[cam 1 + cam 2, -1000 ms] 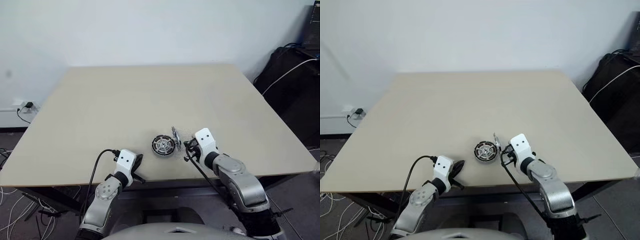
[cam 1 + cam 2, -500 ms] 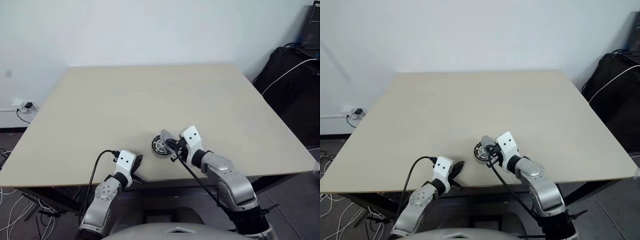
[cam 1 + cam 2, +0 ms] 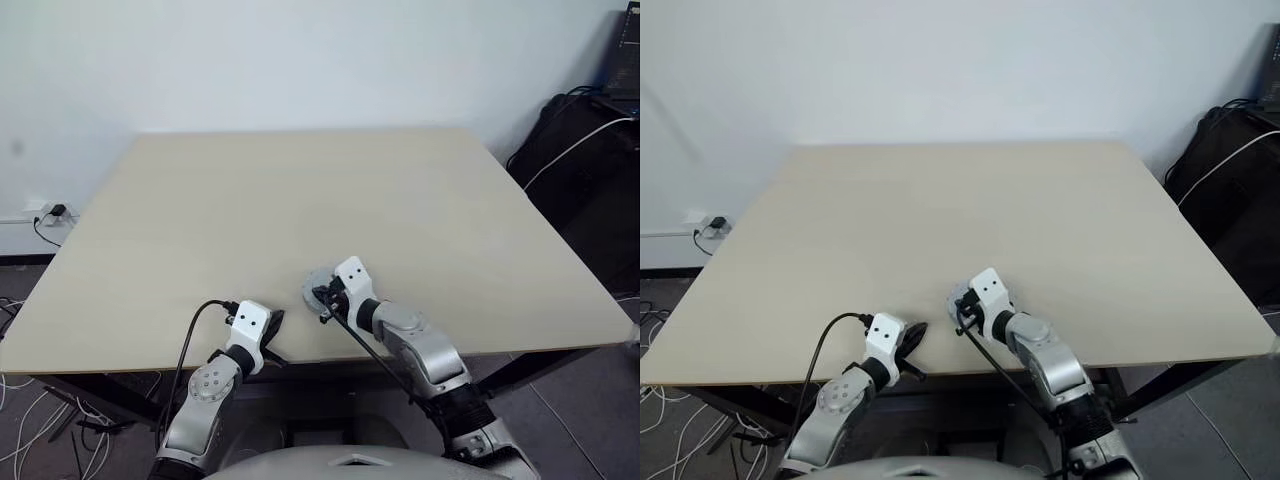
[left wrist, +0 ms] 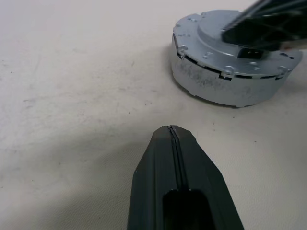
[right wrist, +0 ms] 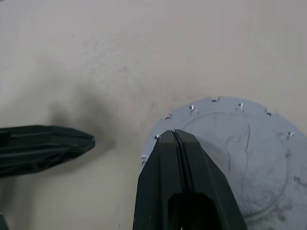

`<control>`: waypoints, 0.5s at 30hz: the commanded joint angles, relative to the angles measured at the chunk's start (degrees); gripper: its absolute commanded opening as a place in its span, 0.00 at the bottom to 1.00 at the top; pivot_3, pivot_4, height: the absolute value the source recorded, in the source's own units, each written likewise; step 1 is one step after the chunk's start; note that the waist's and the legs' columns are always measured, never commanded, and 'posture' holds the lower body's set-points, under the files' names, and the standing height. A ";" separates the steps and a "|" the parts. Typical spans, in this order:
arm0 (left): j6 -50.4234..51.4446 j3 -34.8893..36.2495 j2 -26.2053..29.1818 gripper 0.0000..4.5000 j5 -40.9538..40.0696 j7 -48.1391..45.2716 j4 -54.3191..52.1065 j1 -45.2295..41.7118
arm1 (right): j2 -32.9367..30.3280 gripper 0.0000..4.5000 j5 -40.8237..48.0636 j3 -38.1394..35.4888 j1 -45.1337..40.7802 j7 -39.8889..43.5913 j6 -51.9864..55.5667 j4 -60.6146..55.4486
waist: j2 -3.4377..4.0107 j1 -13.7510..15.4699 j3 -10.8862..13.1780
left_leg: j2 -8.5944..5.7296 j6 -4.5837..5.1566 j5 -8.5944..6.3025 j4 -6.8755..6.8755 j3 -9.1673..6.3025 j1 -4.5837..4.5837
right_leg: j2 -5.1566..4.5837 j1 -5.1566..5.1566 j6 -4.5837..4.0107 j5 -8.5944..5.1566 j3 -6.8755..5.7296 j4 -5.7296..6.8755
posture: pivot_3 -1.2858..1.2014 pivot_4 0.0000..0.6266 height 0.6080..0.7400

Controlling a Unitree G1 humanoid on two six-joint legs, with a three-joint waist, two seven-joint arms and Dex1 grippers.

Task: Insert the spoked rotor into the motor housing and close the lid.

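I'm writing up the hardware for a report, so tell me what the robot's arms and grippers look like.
Both arms are silver-grey metal with rounded joint housings and black bands at the wrists. Each ends in a white block with small dark dots. The left gripper and right gripper each have two black, tapered fingers. A black cable loops to the left wrist; another runs along the right forearm.

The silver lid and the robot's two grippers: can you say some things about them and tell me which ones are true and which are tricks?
1. The lid lies flat on top of the motor assembly, smooth face up. True.
2. The right gripper is wide open. False: its two black fingers are pressed together.
3. The right gripper is over the lid. True.
4. The left gripper is holding the lid. False: it is shut on nothing and sits apart from the lid, over the bare table.
5. The lid stands on its edge. False: it lies flat.
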 commanded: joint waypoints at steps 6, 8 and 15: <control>-0.86 0.43 -0.29 0.00 -0.53 0.66 -2.29 0.09 | -0.46 0.01 -0.56 0.88 0.23 0.68 1.64 0.02 | 0.07 -0.02 -0.24 | 0.00 0.00 0.00 0.00 0.00 0.04 | 0.00 0.03 0.00 0.00 0.01 0.00 | 0.52 0.00 1.00; -0.82 0.32 -0.35 0.00 -0.53 0.72 -2.34 0.17 | -0.43 0.01 1.10 -0.02 0.82 1.89 0.51 -2.70 | 0.10 -0.02 -0.27 | 0.00 0.00 0.00 0.00 0.00 0.04 | -0.01 0.04 0.00 0.00 0.01 0.00 | 0.52 0.00 1.00; -0.68 -0.11 -0.51 0.00 -0.50 0.52 -2.12 -0.07 | -2.30 0.44 4.85 -2.50 1.85 5.17 -2.43 -11.82 | 0.13 -0.03 -0.23 | 0.00 0.00 -0.01 0.01 0.00 0.00 | 0.00 0.02 0.01 -0.01 0.00 -0.01 | 0.52 0.00 1.00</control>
